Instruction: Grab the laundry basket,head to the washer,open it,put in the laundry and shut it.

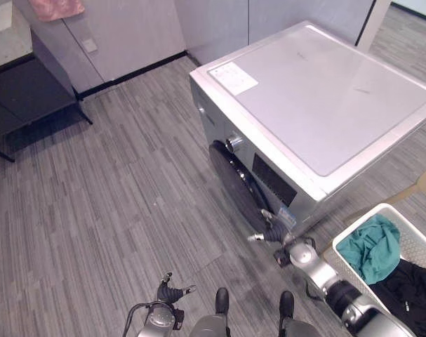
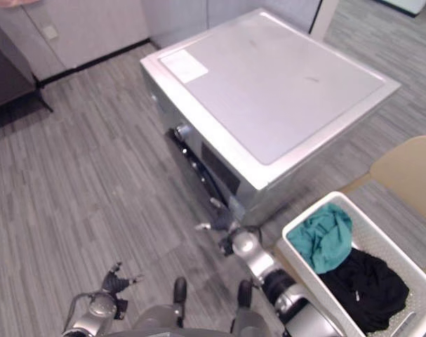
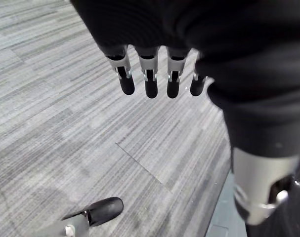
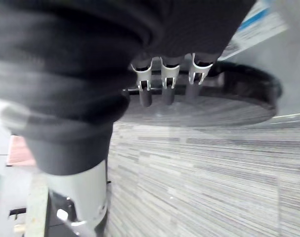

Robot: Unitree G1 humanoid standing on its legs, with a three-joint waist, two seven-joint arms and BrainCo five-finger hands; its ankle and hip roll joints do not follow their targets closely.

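A silver front-loading washer point(image 1: 318, 98) stands ahead on the right, its round dark door point(image 1: 234, 182) closed. My right hand point(image 1: 272, 232) reaches to the door's lower edge, open, with straight fingers point(image 4: 164, 89) at the door's dark rim point(image 4: 243, 91). On a chair to my right sits the white laundry basket point(image 1: 370, 214), holding a teal cloth point(image 1: 370, 246) and a black garment point(image 1: 409, 291). My left hand point(image 1: 169, 290) hangs low at my left side over the carpet, its fingers point(image 3: 150, 79) relaxed and holding nothing.
A dark table point(image 1: 23, 91) stands at the far left with a pink cloth point(image 1: 55, 7) above it. Grey cabinets point(image 1: 128, 35) line the back wall. A tan chair back point(image 2: 409, 168) sits just beyond the basket. Striped grey carpet point(image 1: 128, 196) stretches left of the washer.
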